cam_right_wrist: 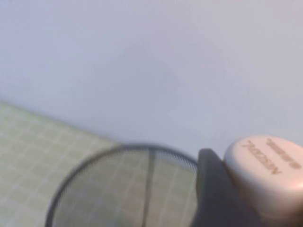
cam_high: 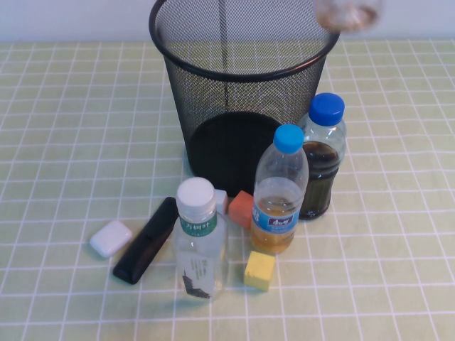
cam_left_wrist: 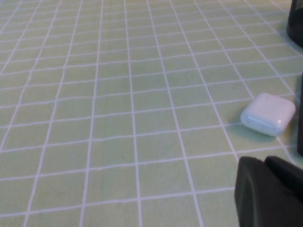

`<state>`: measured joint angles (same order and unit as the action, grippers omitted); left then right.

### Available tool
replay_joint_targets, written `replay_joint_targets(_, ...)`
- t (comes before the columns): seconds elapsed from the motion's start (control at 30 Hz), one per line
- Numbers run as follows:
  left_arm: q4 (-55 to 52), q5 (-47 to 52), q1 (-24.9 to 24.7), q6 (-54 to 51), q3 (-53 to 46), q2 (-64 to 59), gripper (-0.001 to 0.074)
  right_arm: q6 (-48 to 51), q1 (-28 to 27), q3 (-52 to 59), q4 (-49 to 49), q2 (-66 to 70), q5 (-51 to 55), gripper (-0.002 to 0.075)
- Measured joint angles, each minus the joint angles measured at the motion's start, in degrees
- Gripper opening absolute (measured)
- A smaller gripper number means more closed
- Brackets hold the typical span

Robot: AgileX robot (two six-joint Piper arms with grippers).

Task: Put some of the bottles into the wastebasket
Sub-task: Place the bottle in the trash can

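The wastebasket is a tall black wire-mesh bin at the back middle of the table. The taller clear bottle, with a white cap and green neck label, stands upright in front of it. The short rounded bottle hangs blurred above the bin's right rim. In the right wrist view my right gripper is shut on that bottle below its white cap, one dark finger beside the cap, with the bin's rim below. My left gripper is shut and empty, low over the table near a white case.
A light-blue-capped amber bottle and a blue-capped dark bottle stand right of the bin's front. An orange cube, a yellow cube, a black flat object and the white case lie around the tall bottle.
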<state>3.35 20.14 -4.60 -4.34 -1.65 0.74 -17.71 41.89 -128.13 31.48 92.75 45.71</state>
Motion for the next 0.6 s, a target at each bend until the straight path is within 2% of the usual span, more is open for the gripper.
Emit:
replay_joint_targets(0.13, 0.00, 0.00, 0.00, 0.00, 0.00, 0.00, -0.0004, 1.87, -0.64, -10.72, -0.26, 10.40, -2.27, -0.0007)
replay_joint_targets(0.23, 0.00, 0.00, 0.00, 0.00, 0.00, 0.00, -0.0004, 1.87, -2.73, -14.53, -2.65, 16.73, -4.58, -0.0007)
replay_joint_targets(0.4, 0.00, 0.00, 0.00, 0.00, 0.00, 0.00, -0.0004, 4.58, -8.23, -15.14, -18.65, 22.46, -0.75, -0.0007)
replay_joint_targets(0.6, 0.00, 0.00, 0.00, 0.00, 0.00, 0.00, -0.0004, 5.02, -12.38, -15.03, -24.23, 27.20, 4.38, -0.0007)
